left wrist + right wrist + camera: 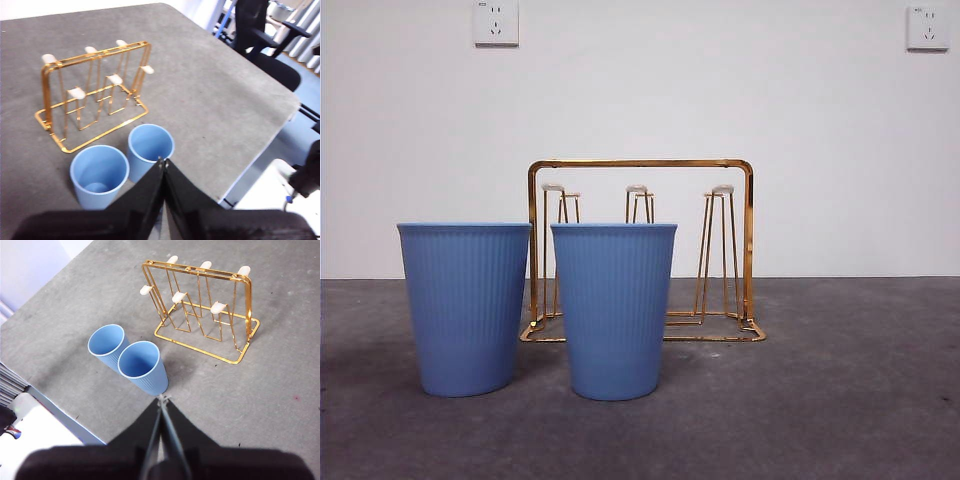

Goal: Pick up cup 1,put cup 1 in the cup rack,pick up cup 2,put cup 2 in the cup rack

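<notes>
Grey table (pixel 840 400) — two blue cups (pixel 466 305), rack (pixel 642 250)

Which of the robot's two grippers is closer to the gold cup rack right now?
Hard to call. The left gripper and right gripper both hover back from the cup rack, each with the two blue cups in between.

No text, label, brand, number or sign can be read anywhere: the two blue cups (pixel 466 305) (pixel 613 308) are plain ribbed plastic, the gold cup rack (pixel 642 250) bears no marking, and the wall sockets (pixel 496 22) show only slots.
</notes>
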Robot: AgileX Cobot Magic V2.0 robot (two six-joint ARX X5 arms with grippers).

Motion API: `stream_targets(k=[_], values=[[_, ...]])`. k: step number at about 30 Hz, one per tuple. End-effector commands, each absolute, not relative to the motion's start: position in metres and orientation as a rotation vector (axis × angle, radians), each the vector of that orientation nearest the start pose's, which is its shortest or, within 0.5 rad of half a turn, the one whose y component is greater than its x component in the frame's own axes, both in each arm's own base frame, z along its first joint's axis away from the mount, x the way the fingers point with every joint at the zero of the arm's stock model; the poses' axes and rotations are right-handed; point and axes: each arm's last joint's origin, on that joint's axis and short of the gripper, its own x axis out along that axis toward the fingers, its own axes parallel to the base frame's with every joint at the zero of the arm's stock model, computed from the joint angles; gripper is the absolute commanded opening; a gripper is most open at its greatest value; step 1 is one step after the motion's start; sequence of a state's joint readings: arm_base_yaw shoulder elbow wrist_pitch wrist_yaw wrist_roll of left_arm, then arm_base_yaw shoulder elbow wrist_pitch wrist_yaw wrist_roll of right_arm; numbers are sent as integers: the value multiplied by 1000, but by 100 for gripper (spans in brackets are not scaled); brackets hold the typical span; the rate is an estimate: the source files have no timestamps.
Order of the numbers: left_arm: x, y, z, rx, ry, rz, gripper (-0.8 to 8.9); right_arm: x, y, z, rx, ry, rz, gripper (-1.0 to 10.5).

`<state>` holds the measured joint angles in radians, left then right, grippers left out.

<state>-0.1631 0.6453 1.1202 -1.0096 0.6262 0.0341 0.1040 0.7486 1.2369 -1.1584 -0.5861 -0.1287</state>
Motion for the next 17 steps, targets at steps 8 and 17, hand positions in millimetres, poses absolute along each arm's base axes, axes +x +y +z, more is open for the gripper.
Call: stream_targets(k=[8, 17], values=[[77, -32, 382, -105, 515, -849, 602, 92, 26, 393, 48, 637, 708, 572], [80, -33, 383, -127, 523, -876, 602, 111, 32, 389, 101, 699, 798, 599]])
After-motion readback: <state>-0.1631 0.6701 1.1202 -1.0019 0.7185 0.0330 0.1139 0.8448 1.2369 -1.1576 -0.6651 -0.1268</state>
